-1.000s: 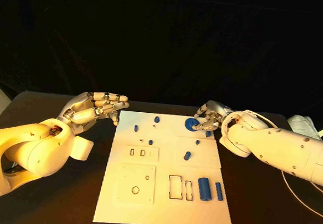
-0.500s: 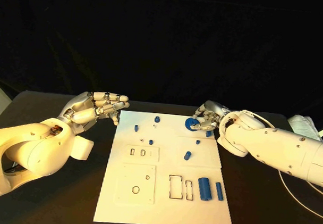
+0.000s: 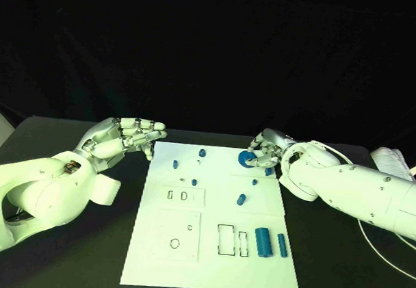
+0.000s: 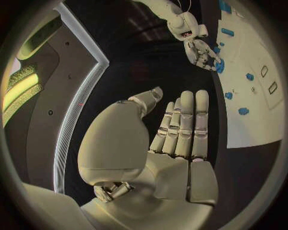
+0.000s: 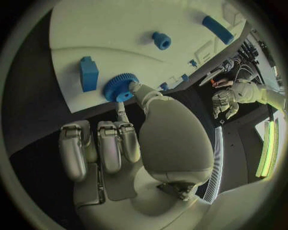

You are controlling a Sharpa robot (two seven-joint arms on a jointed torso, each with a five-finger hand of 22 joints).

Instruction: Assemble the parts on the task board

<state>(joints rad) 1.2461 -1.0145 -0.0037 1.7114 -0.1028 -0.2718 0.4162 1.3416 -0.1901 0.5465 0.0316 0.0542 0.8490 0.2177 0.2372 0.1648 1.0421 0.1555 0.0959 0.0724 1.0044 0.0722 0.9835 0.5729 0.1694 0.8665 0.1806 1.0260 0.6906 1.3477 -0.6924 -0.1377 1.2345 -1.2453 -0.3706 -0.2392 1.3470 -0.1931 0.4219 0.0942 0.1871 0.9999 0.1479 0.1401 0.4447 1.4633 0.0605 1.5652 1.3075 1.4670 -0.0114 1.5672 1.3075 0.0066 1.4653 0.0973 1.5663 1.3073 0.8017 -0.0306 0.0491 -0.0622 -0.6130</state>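
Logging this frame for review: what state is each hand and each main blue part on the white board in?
Right silver hand: fingers pinching the blue toothed gear at the far edge of the white task board.
Left silver hand: holds nothing, fingers together, beside the board.
Two blue cylinders: lying flat on the board.

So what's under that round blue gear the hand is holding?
The white task board lies under the round blue toothed gear. The right hand pinches it; directly beneath is hidden.

My left hand is hovering with fingers together, holding nothing; my right hand is pinching a small toothed piece.
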